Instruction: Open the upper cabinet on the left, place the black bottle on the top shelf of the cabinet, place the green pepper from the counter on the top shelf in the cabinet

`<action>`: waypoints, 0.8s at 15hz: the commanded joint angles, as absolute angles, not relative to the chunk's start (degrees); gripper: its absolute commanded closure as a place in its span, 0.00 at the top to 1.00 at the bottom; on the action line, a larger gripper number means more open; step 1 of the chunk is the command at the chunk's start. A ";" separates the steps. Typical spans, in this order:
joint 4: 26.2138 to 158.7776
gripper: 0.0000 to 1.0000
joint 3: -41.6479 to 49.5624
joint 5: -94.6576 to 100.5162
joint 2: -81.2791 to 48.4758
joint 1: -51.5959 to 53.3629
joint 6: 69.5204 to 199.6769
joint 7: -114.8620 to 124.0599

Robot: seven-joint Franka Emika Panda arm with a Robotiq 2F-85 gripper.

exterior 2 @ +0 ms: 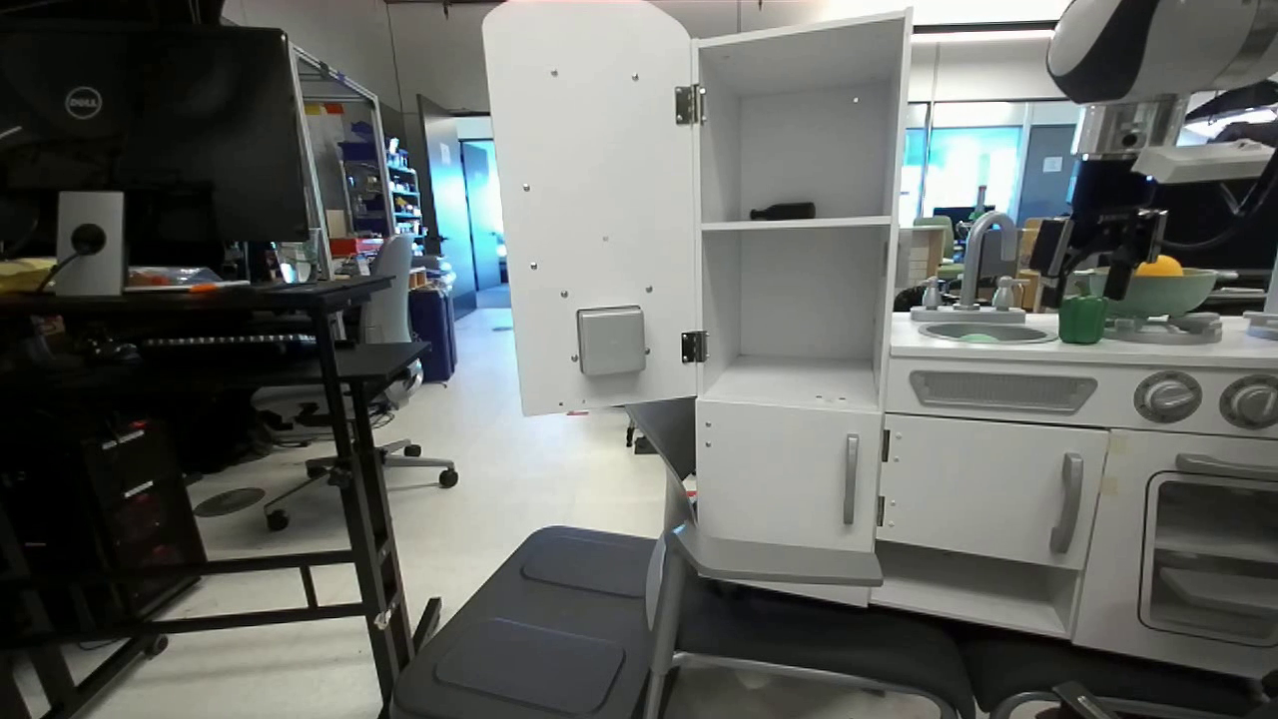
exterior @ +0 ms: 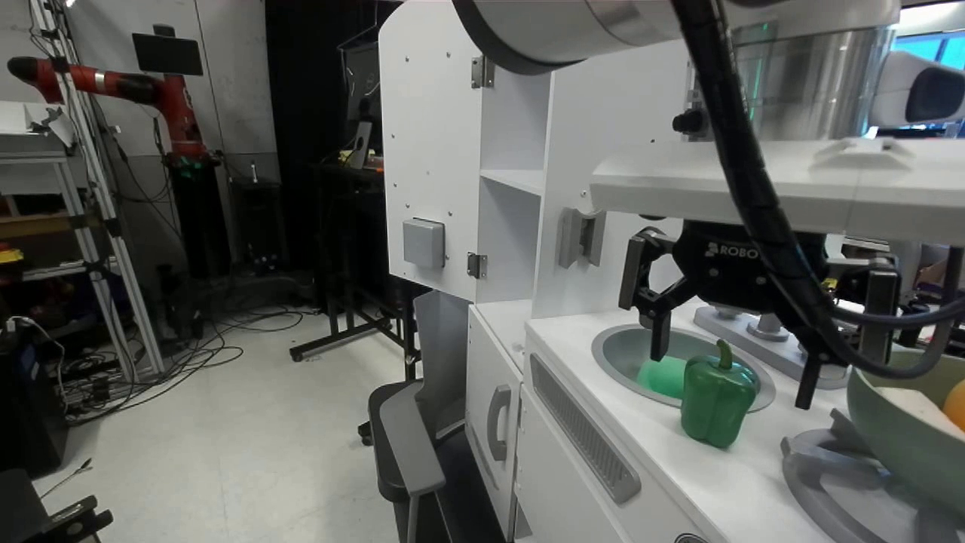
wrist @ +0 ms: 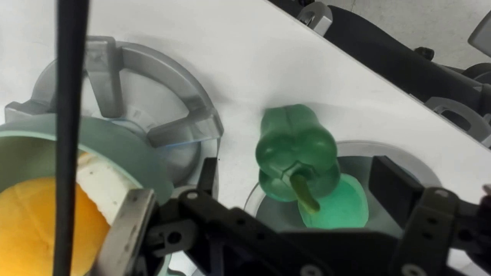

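Upper cabinet (exterior 2: pixel 804 140) stands open, black bottle (exterior 2: pixel 786 212) lying on its top shelf (exterior 2: pixel 849 222), well apart from the pincer (wrist: pixel 299 175). Jaws spread wide, nothing held; green pepper (wrist: pixel 293 149) on the worktop (wrist: pixel 234 73) just below, so picking it seems the step. Next: centre, lower, close on it.

Beneath the black claw (exterior: pixel 733 366) the pepper (exterior: pixel 716 403) was green, the bench (wrist: pixel 238 76) white; near the claw the bowl (exterior: pixel 901 430) was pale green; well apart, the bottle (exterior 2: pixel 791 212) black
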State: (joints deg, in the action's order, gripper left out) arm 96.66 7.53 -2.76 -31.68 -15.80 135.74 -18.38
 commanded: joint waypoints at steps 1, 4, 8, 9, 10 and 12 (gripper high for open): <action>93.29 1.00 5.86 -2.69 -33.69 -17.14 133.62 -19.85; 92.62 1.00 5.55 -2.28 -33.93 -16.81 133.19 -19.85; 91.97 1.00 4.92 -2.30 -34.35 -17.04 131.76 -21.12; 91.64 1.00 4.84 -2.29 -34.44 -17.07 130.89 -21.47; 91.32 1.00 4.97 -1.96 -34.14 -16.70 129.63 -21.24; 90.89 1.00 4.87 -2.17 -34.71 -17.02 128.79 -22.04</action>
State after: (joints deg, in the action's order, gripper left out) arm 93.31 5.74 -2.73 -33.58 -16.00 131.44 -20.62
